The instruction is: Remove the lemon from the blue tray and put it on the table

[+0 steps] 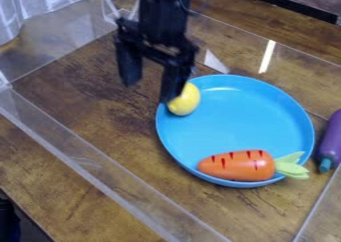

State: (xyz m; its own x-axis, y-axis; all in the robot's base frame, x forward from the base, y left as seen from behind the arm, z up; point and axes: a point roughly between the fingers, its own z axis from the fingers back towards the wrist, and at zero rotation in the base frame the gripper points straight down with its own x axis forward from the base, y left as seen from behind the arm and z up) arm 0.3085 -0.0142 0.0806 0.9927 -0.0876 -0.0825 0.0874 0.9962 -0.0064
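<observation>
The small yellow lemon (185, 100) lies at the upper left edge of the light-blue tray (273, 117), partly covered by one gripper finger. My black gripper (151, 75) points down with its two fingers (172, 84) spread apart. It stands open just left of the lemon, low over the dark wood table (80, 107). The near finger overlaps the lemon's left side; I cannot tell whether it touches.
An orange carrot (240, 165) with a green top lies at the tray's front. A purple eggplant (329, 141) sits at the right edge of the view. Clear acrylic walls (80, 171) border the table at the left and front.
</observation>
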